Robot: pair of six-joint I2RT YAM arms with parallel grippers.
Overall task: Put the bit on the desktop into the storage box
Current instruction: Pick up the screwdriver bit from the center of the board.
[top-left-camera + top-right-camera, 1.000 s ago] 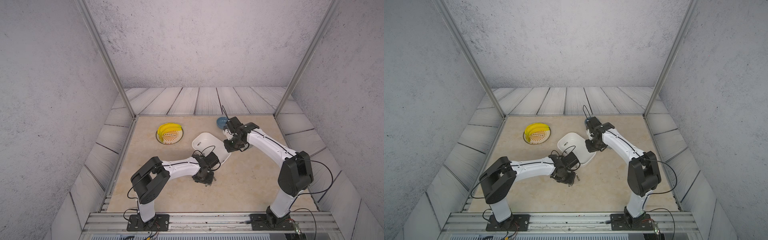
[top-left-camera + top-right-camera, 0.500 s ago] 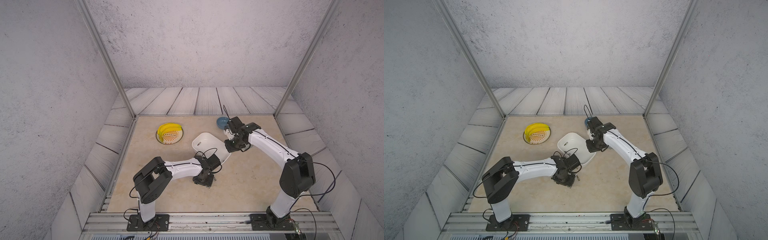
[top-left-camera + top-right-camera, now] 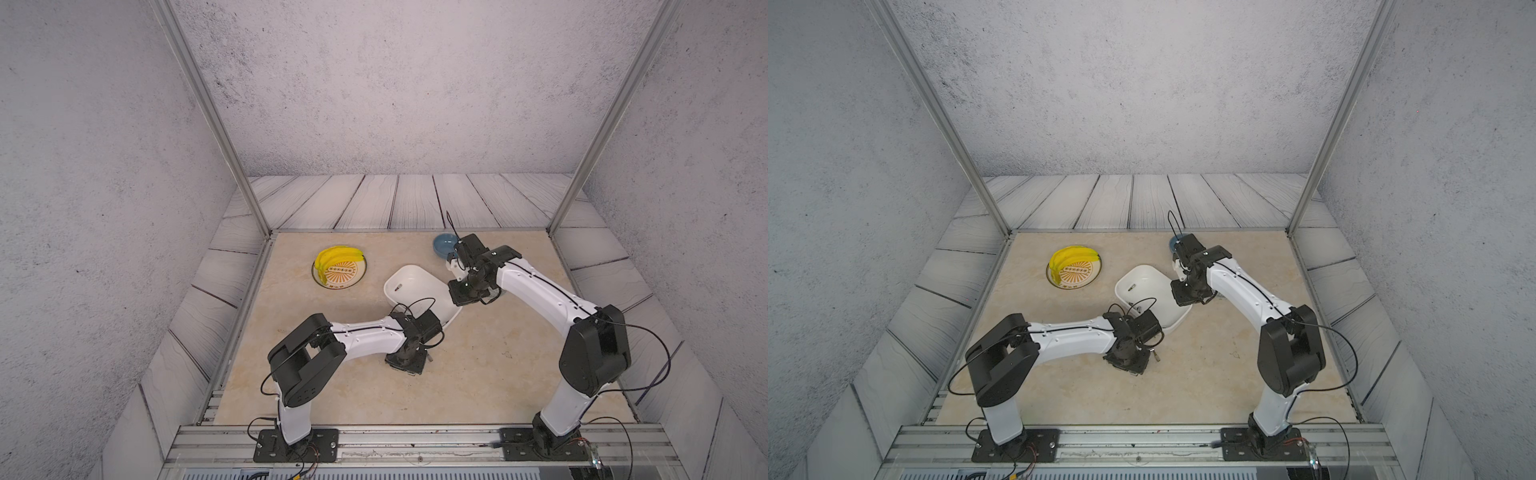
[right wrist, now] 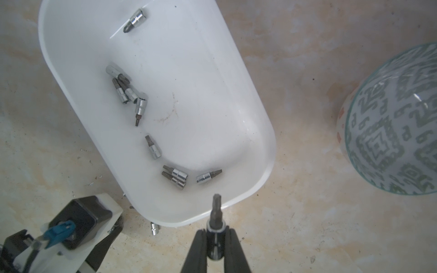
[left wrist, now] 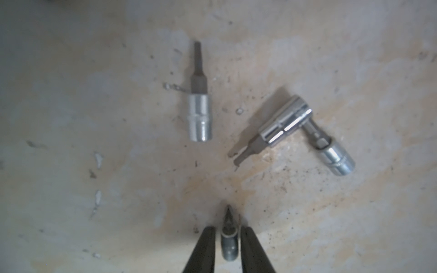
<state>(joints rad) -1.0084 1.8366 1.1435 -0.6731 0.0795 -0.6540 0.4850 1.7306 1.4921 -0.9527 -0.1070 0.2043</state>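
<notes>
**Left claw** (image 5: 228, 228), low over the surface (image 5: 94, 118) on the side of the box (image 3: 411, 282) nearer the arm bases. Its jaws stand close on either side of a straddled bit (image 5: 229, 245) that lies flat, tip pointing away from the wrist. Blur hides whether they press it. Beyond it on the surface lie a lone bit (image 5: 199, 113) and, apart from that, a touching pair (image 5: 281, 125) set at an angle to each other.

**Right claw** (image 4: 215, 232), closed on a held bit (image 4: 215, 212). The tip juts past the fingers, over the rim at one rounded end of the box. Several stored bits (image 4: 125, 89) lie inside the box, some in a heap. A stray bit (image 4: 155, 228) lies on the surface just outside that rim.

**Surroundings.** A patterned bowl (image 4: 390, 130) stands near the box. In a top view, a blue bowl (image 3: 444, 244) sits behind the right arm. A plate (image 3: 353, 276) with bananas (image 3: 332, 255) lies well apart, on the left arm's side.
</notes>
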